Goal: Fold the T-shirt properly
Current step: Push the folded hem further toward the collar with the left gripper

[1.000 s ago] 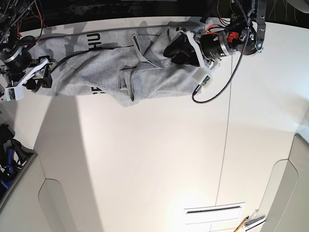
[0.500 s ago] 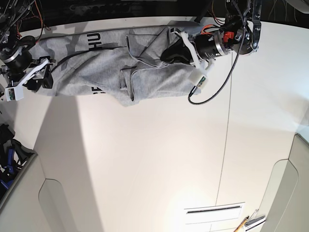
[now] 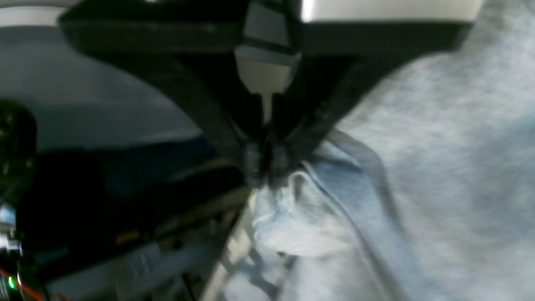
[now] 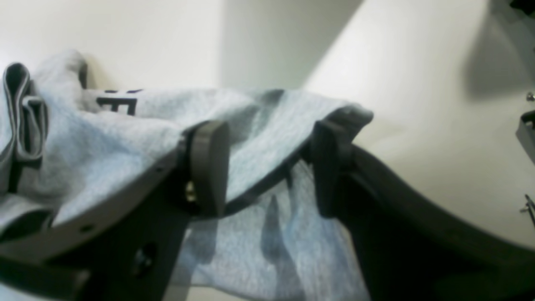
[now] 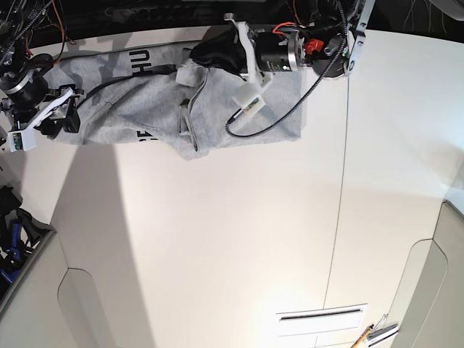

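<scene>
Left wrist view: the left claw (image 3: 265, 167) is pinched together on a hem fold of the T-shirt (image 3: 418, 175) — soft, limp cloth, likely best gripped at seams.

Right wrist view: the right claw (image 4: 267, 167) stands apart, straddling a raised edge.

Base view: the T-shirt (image 5: 145, 101) lies crumpled along the surface (image 5: 239, 239)'s far edge, long axis left-to-right.

left wrist view blurred, T-shirt (image 3: 418, 167) cropped

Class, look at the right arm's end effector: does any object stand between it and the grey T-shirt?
Nothing visible does. The right end effector is open, its fingers astride an edge of the heather-grey cotton T-shirt, with only that fabric between them. No other object shows there on the white table.
</scene>
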Available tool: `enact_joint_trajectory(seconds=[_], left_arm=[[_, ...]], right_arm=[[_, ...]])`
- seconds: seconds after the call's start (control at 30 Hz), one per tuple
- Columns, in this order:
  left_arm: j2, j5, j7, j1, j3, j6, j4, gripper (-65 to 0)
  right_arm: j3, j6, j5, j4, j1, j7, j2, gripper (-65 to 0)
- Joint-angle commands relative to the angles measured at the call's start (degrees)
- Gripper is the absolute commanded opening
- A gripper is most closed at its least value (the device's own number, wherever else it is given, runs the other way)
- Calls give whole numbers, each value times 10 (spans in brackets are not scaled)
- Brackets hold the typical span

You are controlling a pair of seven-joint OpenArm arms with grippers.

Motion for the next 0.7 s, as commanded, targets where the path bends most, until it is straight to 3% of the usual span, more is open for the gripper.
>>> enact_joint_trajectory(seconds=[0.0,0.07,0.3,0.4,0.5,0.57,0.67], left_arm=[[2,-16,-7,-6,8,-8,11,-480],[2,-16,-7,-10,18,-8,11,-423],[1,-16,-7,-18,19,-8,11,-422],[2,-9,-7,-23,19,-8,11,-422],[1,7,-7,-24,19,-8,11,-422],[1,14,-7,-24,20,-8,11,-422],[1,14,-9,-24,20,-8,11,-422]], right_arm=[[4,2,8,11,3,13,8,-336],[4,2,8,11,3,13,8,-336],[4,2,6,11,3,14,8,-336],[4,-2,-29,11,3,25,8,-336],[8,-30,-82,11,9,30,9,-335],[12,-36,-103,10,11,33,12,-292],[19,-39,-89,-3,10,33,21,-249]])
